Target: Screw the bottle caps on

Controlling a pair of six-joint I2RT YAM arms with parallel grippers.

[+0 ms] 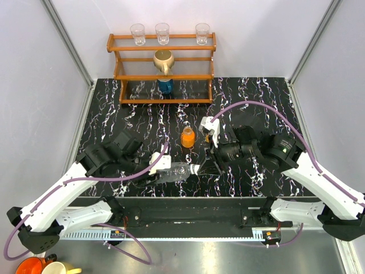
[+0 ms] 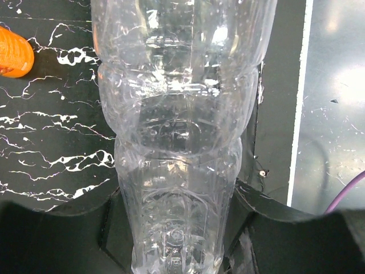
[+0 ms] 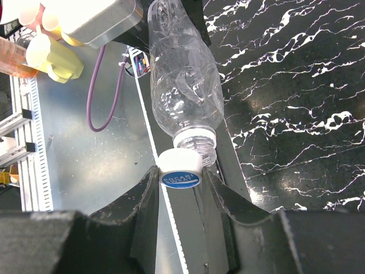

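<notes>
My left gripper (image 1: 158,171) is shut on the base end of the clear bottle (image 1: 175,171), which lies level with its neck pointing right. The left wrist view shows the bottle (image 2: 177,114) filling the space between the fingers (image 2: 268,228). My right gripper (image 3: 180,182) is shut on the white cap with a blue label (image 3: 180,170). The cap sits right at the bottle's threaded mouth (image 3: 206,155), offset a little to its left. The small orange bottle (image 1: 187,137) stands upright behind them. I cannot make out an orange cap separately.
A wooden rack (image 1: 162,68) at the back holds three clear glasses (image 1: 162,32), a tan jug (image 1: 163,59) and a dark blue container (image 1: 165,85). Both grippers hang near the table's front edge (image 1: 182,197). Mugs (image 1: 48,266) stand below at the left.
</notes>
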